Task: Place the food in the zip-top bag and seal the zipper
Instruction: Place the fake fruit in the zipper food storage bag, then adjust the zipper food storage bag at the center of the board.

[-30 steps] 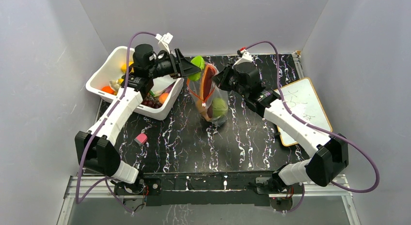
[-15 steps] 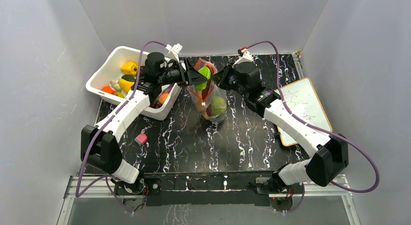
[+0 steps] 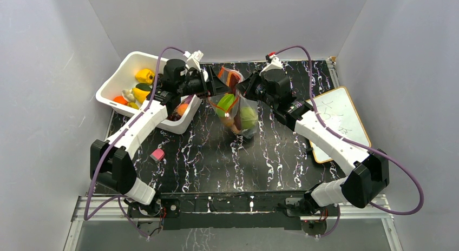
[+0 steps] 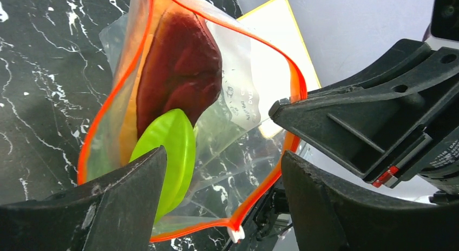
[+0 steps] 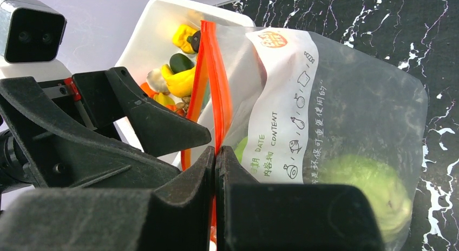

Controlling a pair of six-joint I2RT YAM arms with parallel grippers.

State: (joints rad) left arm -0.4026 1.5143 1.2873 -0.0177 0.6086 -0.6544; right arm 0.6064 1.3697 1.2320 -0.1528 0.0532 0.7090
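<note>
Over the zip-top bag [image 4: 238, 99], left pincer [image 4: 222, 156] gapes empty; right pincer [image 5: 215, 152] clamps the zipper [image 5: 216, 88].

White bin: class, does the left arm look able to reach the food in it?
Probably yes: the open left gripper hangs right beside the white bin, its top uncovered, nothing between them.

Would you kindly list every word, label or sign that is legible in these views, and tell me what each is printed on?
"DATE": on the white label panel of the zip-top bag.
"CONTENT": same panel, beside it.
Chinese characters and a round orange logo on that panel: too small to read surely.
Dark scribbles on the whiteboard: blurred, unreadable.
</note>
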